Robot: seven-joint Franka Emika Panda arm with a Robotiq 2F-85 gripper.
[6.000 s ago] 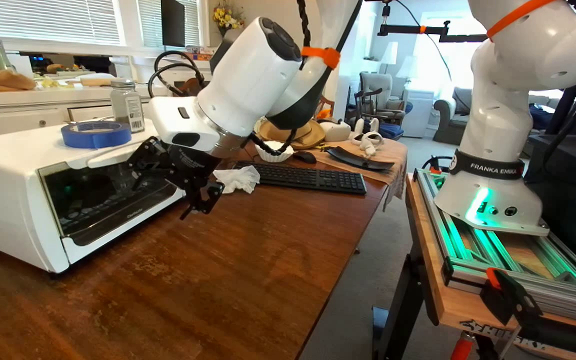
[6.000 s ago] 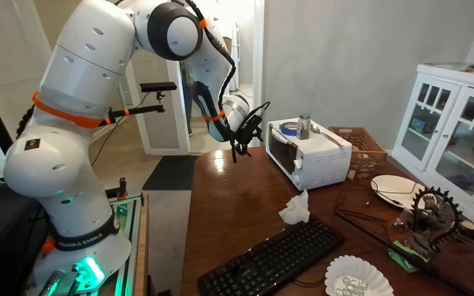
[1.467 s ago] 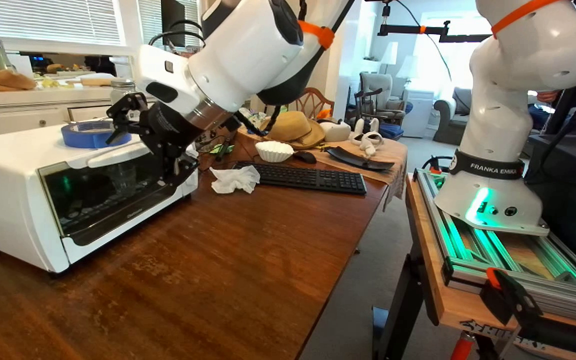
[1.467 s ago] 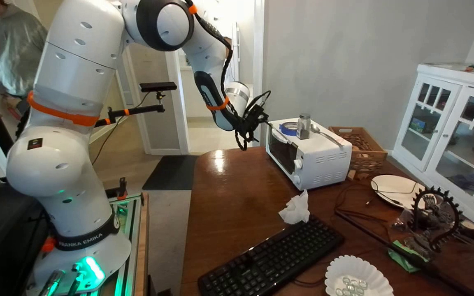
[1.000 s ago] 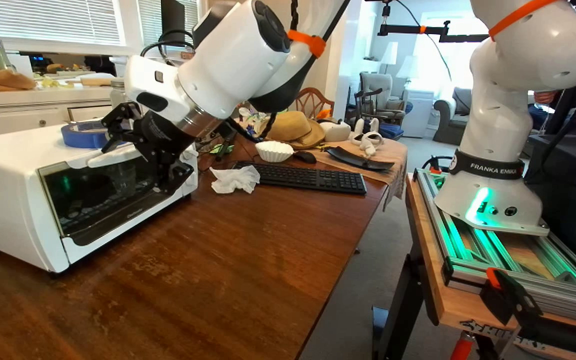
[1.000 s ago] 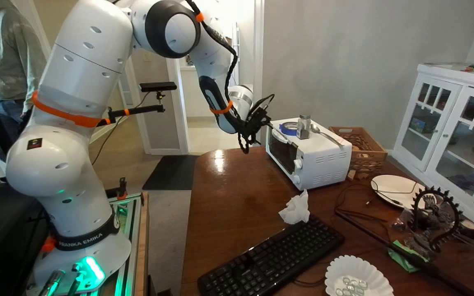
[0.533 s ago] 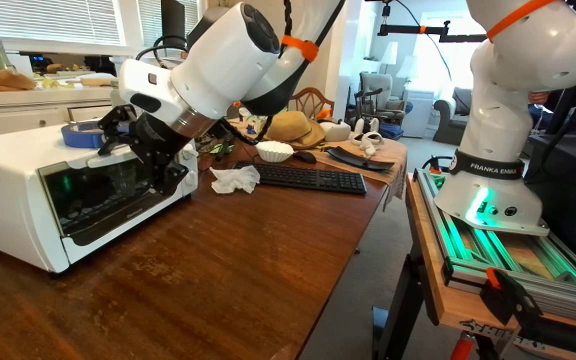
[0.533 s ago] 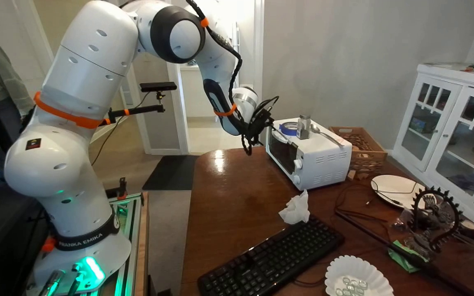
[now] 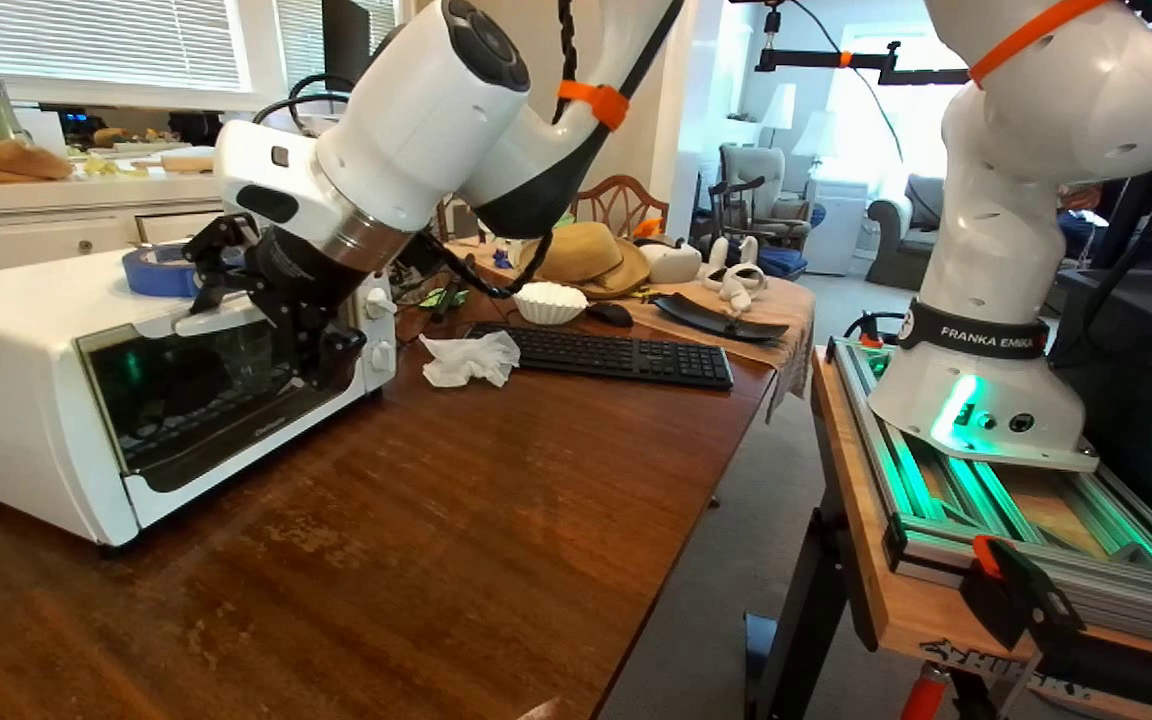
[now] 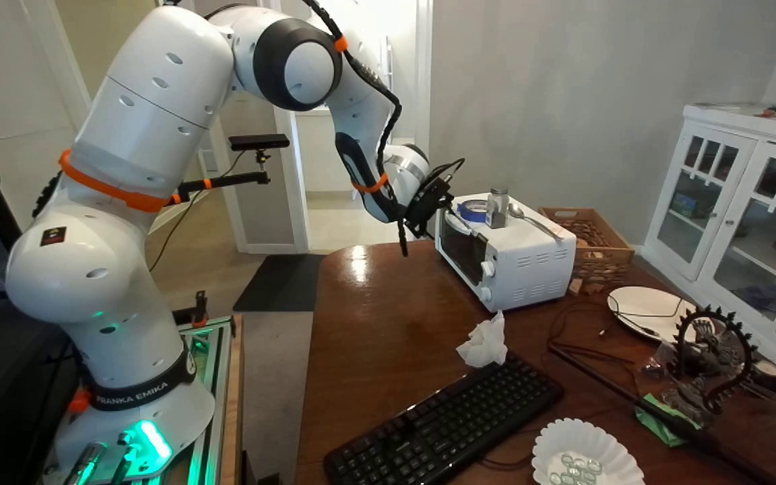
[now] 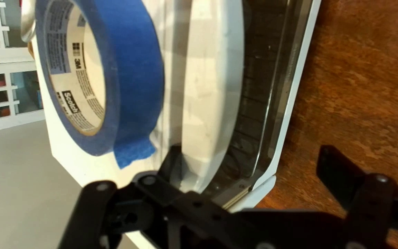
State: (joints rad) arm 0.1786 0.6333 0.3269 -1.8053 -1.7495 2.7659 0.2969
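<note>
My gripper (image 9: 254, 340) is open and empty at the white toaster oven (image 9: 26, 400). It also shows in an exterior view (image 10: 432, 219) and in the wrist view (image 11: 249, 154). One finger is beside the end of the oven's white door handle (image 11: 206, 86), on the oven-top side. The other finger is well apart, over the table side. The handle end lies between them; whether anything touches I cannot tell. The door is shut. A blue tape roll (image 11: 136, 69) lies on the oven top close to the gripper. A glass jar (image 10: 497, 209) and a spoon (image 10: 536, 222) are behind it.
A black keyboard (image 10: 442, 424) and a crumpled white tissue (image 10: 486, 340) lie on the wooden table (image 10: 374, 337). A fluted white bowl (image 10: 550, 438) holds clear glass pieces. A wicker basket (image 10: 603, 259) stands behind the oven. A white plate (image 10: 637, 296) and cables lie near it.
My gripper has risen from low in front of the oven and moved in to the door handle. It stays open. A person in the background has left the view. The oven and table things have not moved.
</note>
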